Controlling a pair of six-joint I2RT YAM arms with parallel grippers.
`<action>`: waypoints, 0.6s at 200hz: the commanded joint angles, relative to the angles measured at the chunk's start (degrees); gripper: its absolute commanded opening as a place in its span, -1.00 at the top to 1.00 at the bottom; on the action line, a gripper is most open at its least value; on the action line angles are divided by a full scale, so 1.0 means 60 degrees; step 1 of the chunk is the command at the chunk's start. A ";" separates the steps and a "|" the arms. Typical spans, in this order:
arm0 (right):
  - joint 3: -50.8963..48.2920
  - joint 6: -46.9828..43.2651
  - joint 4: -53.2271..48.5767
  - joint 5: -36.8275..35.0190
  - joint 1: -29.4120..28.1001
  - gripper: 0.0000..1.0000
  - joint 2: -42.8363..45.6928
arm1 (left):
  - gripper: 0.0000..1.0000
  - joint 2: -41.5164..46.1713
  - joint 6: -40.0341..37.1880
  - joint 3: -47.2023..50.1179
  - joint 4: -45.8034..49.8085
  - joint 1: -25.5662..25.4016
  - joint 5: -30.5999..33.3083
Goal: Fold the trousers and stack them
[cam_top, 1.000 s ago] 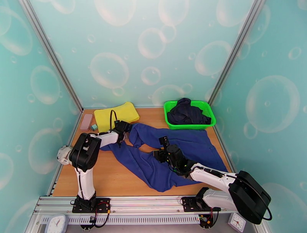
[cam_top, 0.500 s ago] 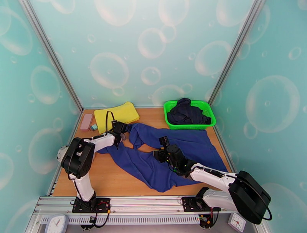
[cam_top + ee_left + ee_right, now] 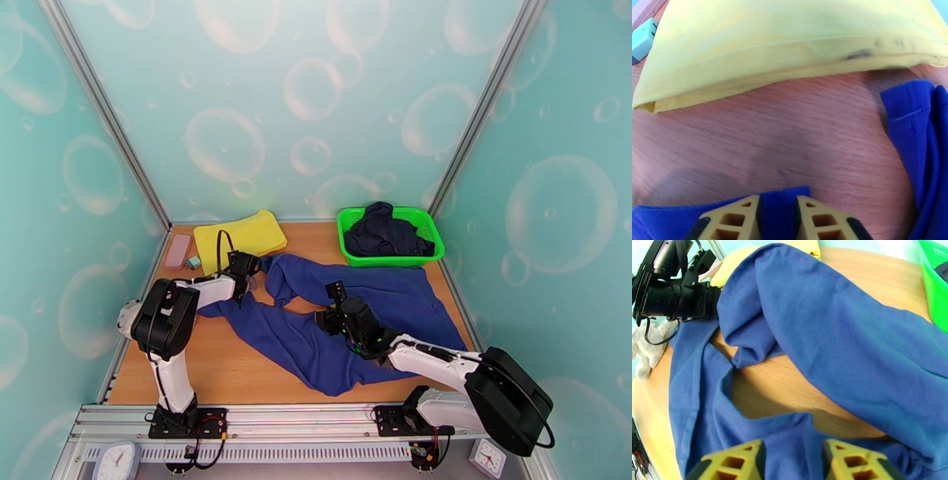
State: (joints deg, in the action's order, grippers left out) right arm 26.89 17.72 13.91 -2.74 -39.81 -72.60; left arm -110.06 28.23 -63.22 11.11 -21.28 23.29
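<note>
The royal-blue trousers [image 3: 395, 304] lie spread on the wooden table, waist to the right and both legs reaching left. My left gripper [image 3: 239, 290] sits at the end of the nearer leg. The left wrist view shows this gripper [image 3: 778, 219] open over the blue hem [image 3: 780, 201], with the other leg's cuff [image 3: 908, 130] to the right. My right gripper [image 3: 325, 317] rests at the crotch between the legs. In the right wrist view the gripper [image 3: 794, 461] is open over the blue cloth, and the far leg [image 3: 853, 338] crosses ahead of it.
A folded yellow cloth [image 3: 237, 237] lies at the back left, just ahead of the left fingers [image 3: 770, 43]. A green basket [image 3: 343, 233] at the back right holds a dark navy garment [image 3: 387, 229]. A pink item [image 3: 178, 251] and a teal block [image 3: 193, 261] sit far left.
My left gripper has shifted a little left and nearer. The right gripper has stayed in place.
</note>
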 commanded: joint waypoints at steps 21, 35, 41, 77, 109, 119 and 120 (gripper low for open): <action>0.0296 -0.0217 -0.0005 0.0123 -0.0044 0.12 -0.0280 | 0.37 0.0058 -0.0136 0.0316 -0.0677 0.0007 -0.0396; 0.0327 -0.0213 -0.0029 0.0159 -0.0044 0.12 -0.0345 | 0.36 -0.0067 -0.0106 0.0177 -0.0560 0.0016 -0.0416; 0.0362 -0.0213 -0.0029 0.0164 -0.0044 0.12 -0.0386 | 0.36 -0.0146 -0.0112 0.0104 -0.0503 0.0002 -0.0417; 0.0409 -0.0213 -0.0042 0.0179 -0.0044 0.12 -0.0535 | 0.39 -0.0414 -0.0134 -0.0083 -0.0461 -0.0039 -0.0413; 0.0428 -0.0213 -0.0067 0.0225 -0.0044 0.12 -0.0606 | 0.79 -0.0455 -0.0113 -0.0140 -0.0446 -0.0085 -0.0338; 0.0452 -0.0213 -0.0075 0.0225 -0.0045 0.12 -0.0629 | 0.82 -0.0422 -0.0120 -0.0127 -0.0432 -0.0086 -0.0269; 0.0453 -0.0213 -0.0069 0.0224 -0.0045 0.12 -0.0630 | 0.82 -0.0414 -0.0120 -0.0120 -0.0424 -0.0086 -0.0259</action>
State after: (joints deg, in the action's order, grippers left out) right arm 27.94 17.69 13.89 -1.76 -39.81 -75.70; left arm -110.91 27.86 -63.09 8.34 -21.43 22.04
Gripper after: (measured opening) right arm 0.439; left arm 0.106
